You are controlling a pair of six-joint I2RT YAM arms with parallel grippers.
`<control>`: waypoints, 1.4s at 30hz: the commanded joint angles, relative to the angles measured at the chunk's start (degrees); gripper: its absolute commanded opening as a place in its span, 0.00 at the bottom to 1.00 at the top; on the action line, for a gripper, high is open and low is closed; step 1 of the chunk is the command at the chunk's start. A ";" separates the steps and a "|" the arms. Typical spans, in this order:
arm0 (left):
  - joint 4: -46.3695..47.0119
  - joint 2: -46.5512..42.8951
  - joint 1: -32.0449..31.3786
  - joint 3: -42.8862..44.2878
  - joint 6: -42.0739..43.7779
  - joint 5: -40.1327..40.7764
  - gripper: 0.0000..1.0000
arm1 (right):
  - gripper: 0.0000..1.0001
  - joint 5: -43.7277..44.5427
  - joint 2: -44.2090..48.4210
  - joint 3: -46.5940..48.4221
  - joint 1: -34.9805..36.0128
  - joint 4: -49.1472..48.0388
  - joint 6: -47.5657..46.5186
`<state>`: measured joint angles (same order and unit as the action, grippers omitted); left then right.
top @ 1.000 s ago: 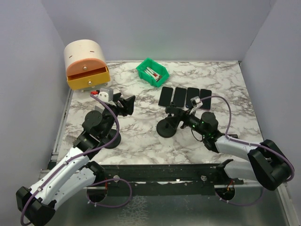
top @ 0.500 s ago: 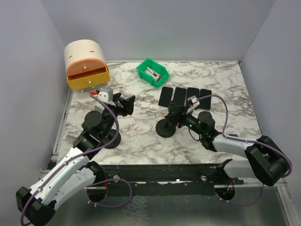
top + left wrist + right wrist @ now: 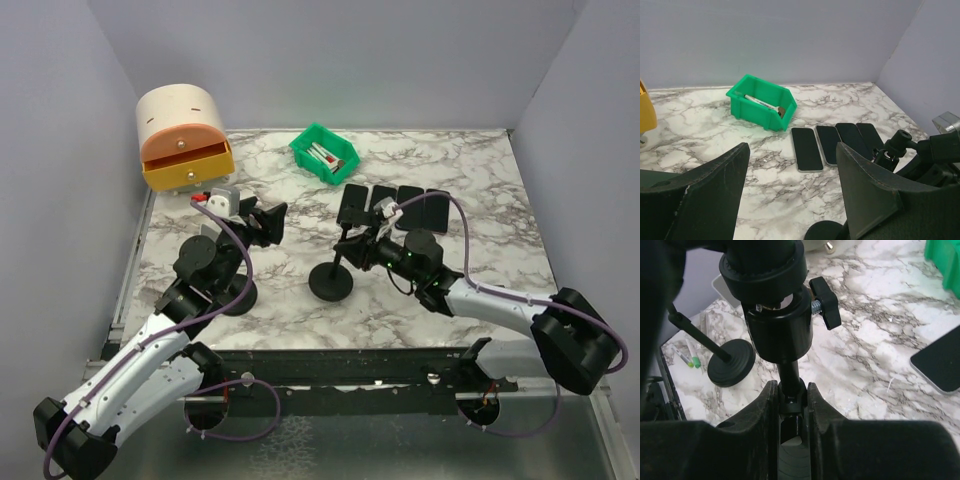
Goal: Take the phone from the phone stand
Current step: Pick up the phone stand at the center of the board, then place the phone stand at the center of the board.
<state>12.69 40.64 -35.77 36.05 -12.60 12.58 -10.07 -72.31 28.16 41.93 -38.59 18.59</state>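
The black phone stand (image 3: 331,283) leans on the marble in front of a row of several dark phones (image 3: 381,202) that lie flat. No phone shows on the stand. My right gripper (image 3: 366,249) is shut on its thin stem (image 3: 791,385), just below the round head (image 3: 777,325) with its clamp knob (image 3: 825,302). To the left, my left gripper (image 3: 268,222) hangs open and empty above the table. In its wrist view its fingers (image 3: 715,192) frame the flat phones (image 3: 806,149) and the stand's base (image 3: 825,231).
A green bin (image 3: 324,153) with a tool in it sits at the back. A cream and orange drawer box (image 3: 183,140) stands at the back left. A second round black base with a rod (image 3: 731,362) rests near the left arm.
My right gripper has shut on the stand's stem. It has moved left, and the stand's base has slid left and nearer with it. The left arm has not moved.
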 commanded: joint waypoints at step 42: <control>0.58 -7.84 -0.22 -1.87 0.82 12.19 0.71 | 0.00 11.91 -44.52 43.06 8.18 -19.74 -21.30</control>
<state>12.78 33.06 -35.77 34.68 -12.53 23.42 3.09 -116.81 68.42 48.93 -51.48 -3.95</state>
